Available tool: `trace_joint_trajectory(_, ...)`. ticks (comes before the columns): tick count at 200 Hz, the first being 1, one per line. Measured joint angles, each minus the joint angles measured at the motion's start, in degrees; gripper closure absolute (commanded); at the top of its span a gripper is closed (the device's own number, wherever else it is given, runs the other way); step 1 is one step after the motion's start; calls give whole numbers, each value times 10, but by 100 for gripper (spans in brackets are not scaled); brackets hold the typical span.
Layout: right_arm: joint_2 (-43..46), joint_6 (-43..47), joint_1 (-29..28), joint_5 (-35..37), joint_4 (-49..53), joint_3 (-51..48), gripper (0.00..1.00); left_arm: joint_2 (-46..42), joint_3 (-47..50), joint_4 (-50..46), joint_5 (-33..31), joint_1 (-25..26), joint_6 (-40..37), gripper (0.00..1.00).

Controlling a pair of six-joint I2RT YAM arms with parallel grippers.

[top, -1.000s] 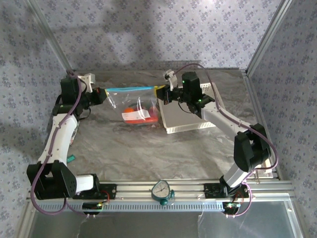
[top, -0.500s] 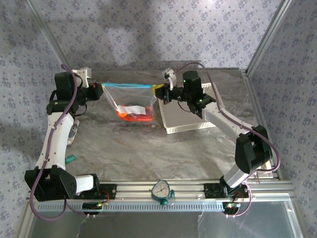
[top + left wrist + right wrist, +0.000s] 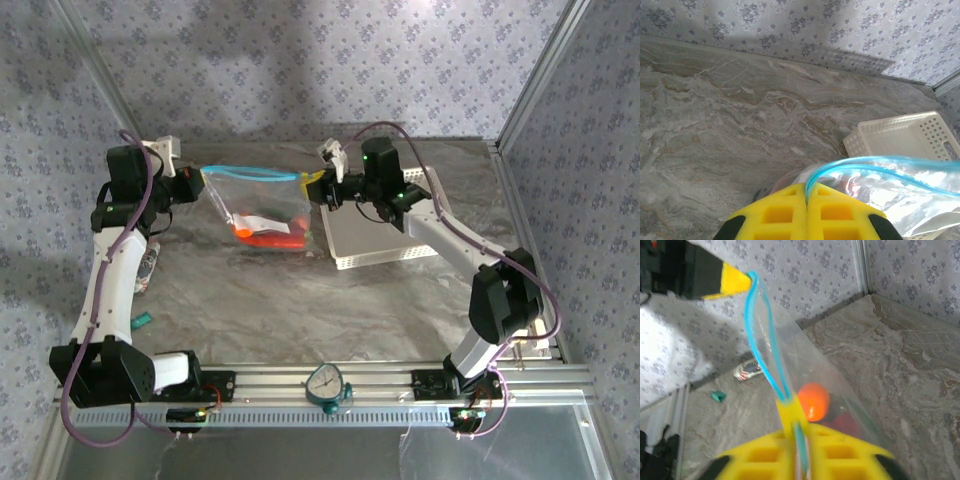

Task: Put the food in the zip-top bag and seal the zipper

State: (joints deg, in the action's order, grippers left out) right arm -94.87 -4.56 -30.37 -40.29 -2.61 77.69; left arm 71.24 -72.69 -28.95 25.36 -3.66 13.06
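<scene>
Top external: food (image 3: 266,238) is bagged, sealing step; left gripper (image 3: 198,185) clamps the zipper (image 3: 250,171), can't tell if right gripper (image 3: 319,186) grips. Gaping zipper probably needs pinching shut.

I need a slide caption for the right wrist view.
Right fingers and left fingers hold both ends of the zipper; orange food inside the zip-top bag.
</scene>
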Motion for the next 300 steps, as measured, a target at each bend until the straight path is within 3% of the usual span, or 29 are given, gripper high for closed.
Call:
trace_joint_trajectory(27, -15, 4, 0, -1, 10, 0, 67, 6, 0, 0, -6, -1, 0, 100)
trace_joint_trajectory(39, -17, 6, -2, 0, 10, 0, 75, 9, 0, 0, -6, -1, 0, 100)
trace_joint_trajectory(50, -18, 8, -3, 0, 10, 0, 76, 12, -2, 0, -6, -1, 0, 100)
trace_joint_trajectory(58, -18, 10, -4, 0, 9, 0, 73, 13, -3, 0, -6, -1, 0, 100)
trace_joint_trajectory(69, -18, 12, -7, -1, 7, 0, 60, 15, -4, 0, -6, -1, 0, 100)
trace_joint_trajectory(99, -19, 12, -11, -2, 7, 3, 59, 16, -6, 0, -5, -1, 1, 100)
trace_joint_trajectory(142, -20, 11, -10, 2, 1, 9, 75, 16, -6, 0, -5, -1, 0, 100)
trace_joint_trajectory(168, -21, 11, -10, 4, -7, 12, 100, 16, -7, 0, -5, -1, 0, 100)
trace_joint_trajectory(220, -20, 12, -10, 11, -35, 9, 100, 16, -7, -9, -16, -2, 0, 100)
trace_joint_trajectory(249, -20, 12, -10, 11, -36, 7, 100, 16, -17, -30, -29, -5, -3, 80)
trace_joint_trajectory(300, -20, 12, -10, 10, -31, 7, 100, -5, -70, -46, -47, -1, -28, 62)
